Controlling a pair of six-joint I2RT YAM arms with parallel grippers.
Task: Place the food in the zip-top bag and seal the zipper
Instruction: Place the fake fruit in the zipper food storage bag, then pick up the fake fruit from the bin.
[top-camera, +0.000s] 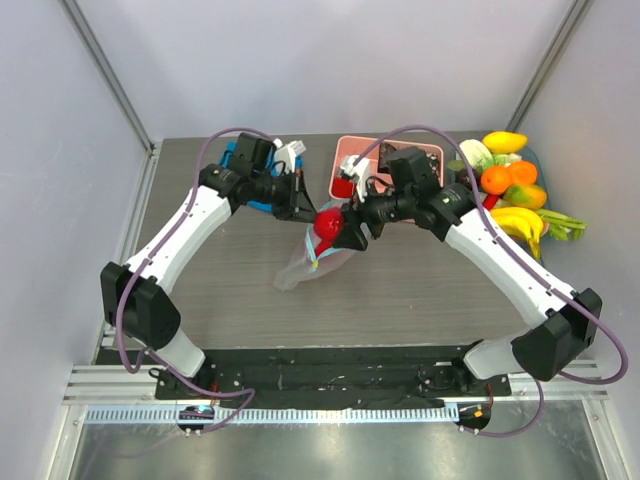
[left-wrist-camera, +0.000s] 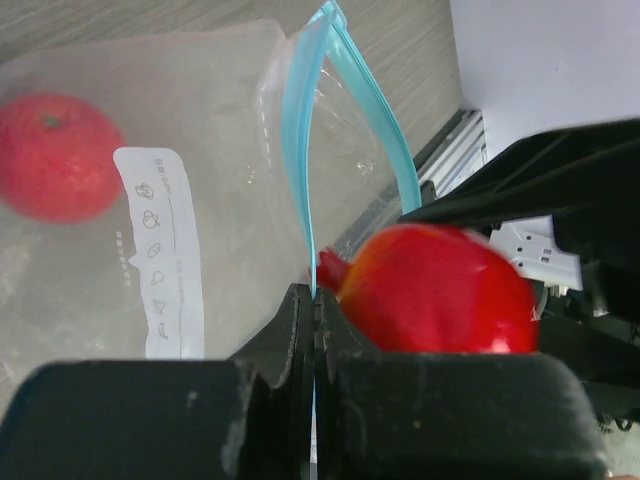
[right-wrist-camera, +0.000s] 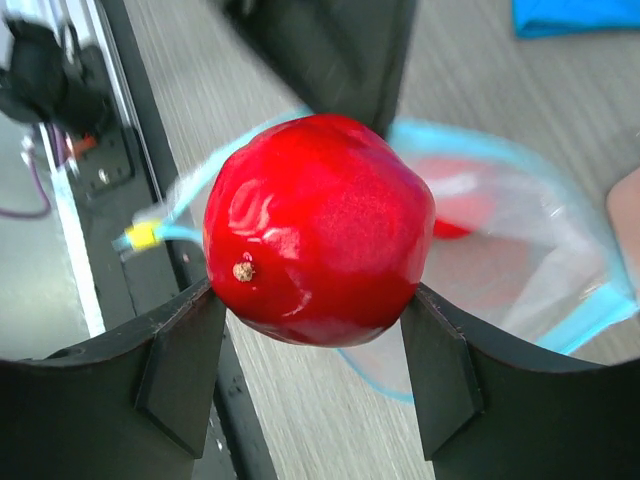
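Note:
My right gripper (right-wrist-camera: 315, 330) is shut on a glossy red round fruit (right-wrist-camera: 318, 228) and holds it at the open mouth of the zip-top bag (top-camera: 312, 258), near the table's middle (top-camera: 328, 224). My left gripper (left-wrist-camera: 316, 300) is shut on the bag's teal-blue zipper strip (left-wrist-camera: 300, 150) and holds one side of the mouth up. The clear bag (left-wrist-camera: 200, 140) has a white label (left-wrist-camera: 165, 250), and one red-orange round piece (left-wrist-camera: 55, 155) lies inside it. The red fruit (left-wrist-camera: 435, 290) is right beside my left fingers.
A pile of toy food (top-camera: 515, 190) with an orange, a banana bunch and yellow-green pieces lies at the back right. A pink tray (top-camera: 352, 150) stands at the back middle. A blue cloth (top-camera: 255, 200) lies under my left arm.

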